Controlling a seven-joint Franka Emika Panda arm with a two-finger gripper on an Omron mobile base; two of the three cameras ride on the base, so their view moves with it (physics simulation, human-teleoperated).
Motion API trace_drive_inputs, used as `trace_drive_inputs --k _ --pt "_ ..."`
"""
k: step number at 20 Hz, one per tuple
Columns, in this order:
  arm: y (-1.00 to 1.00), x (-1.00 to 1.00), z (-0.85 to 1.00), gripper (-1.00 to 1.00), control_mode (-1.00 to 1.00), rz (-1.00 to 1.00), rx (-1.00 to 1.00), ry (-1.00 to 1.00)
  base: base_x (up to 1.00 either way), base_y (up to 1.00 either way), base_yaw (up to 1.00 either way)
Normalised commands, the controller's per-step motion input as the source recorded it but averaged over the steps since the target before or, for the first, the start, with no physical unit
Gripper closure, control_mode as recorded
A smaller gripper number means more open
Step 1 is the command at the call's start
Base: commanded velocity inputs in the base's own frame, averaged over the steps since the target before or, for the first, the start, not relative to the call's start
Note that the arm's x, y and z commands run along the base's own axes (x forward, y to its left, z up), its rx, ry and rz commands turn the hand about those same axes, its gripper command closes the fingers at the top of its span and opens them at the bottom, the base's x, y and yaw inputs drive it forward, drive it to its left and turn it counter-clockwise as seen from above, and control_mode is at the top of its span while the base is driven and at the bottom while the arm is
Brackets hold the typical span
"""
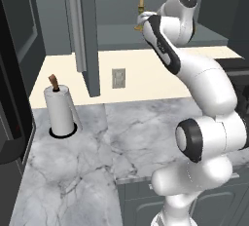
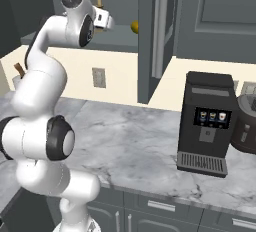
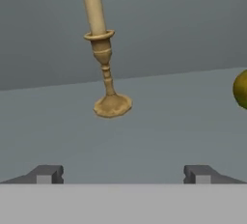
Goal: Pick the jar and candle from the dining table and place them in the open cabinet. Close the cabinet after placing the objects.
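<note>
Thin pale-yellow candle on a small golden brass holder with a flared round base (image 3: 103,54) standing on the plain grey inner shelf (image 3: 159,131) of the dark grey-blue wall cabinet (image 1: 90,35), leaning slightly in the hand view, base flat on the shelf. Also visible in the left base view as a small golden stick (image 1: 141,7) just behind the wrist, and in the right base view (image 2: 99,0) above the hand.

Two-finger gripper (image 3: 123,174) empty, jaws spread wide, dark fingertips (image 3: 46,174) set far apart at the bottom of the hand view, well short of the candle base and not touching it. Nothing between them.

Rounded yellow-olive object (image 3: 241,89) at the right edge of the hand view, resting on the same shelf, cut off by the frame; seen as a small yellow-brown blob (image 2: 135,26) in the right base view beside the cabinet door edge. Too small and cropped to identify.

Tall panelled cabinet door (image 2: 157,31) open, edge-on toward the cameras.

White arm (image 1: 204,84) reaching up from in front of the marble-veined grey-white counter (image 1: 97,161) into the cabinet opening. White paper-towel roll on a dark round base (image 1: 61,110) upright at the counter's left. Black coffee machine with a small lit panel (image 2: 206,121) on the counter at the right.
</note>
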Motion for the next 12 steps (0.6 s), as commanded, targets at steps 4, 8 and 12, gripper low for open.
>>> trace_drive_inputs --k 4,8,12 --pt "-0.07 -0.57 0.0 -1.0 -1.0 -0.06 0.01 0.0 0.0 0.0 0.0" --pt "-0.05 -0.56 0.0 -1.0 -1.0 -0.05 0.0 0.0 0.0 0.0 0.0" --pt "-0.05 -0.58 0.0 -1.0 -1.0 -0.02 0.0 0.0 0.0 0.0 0.0"
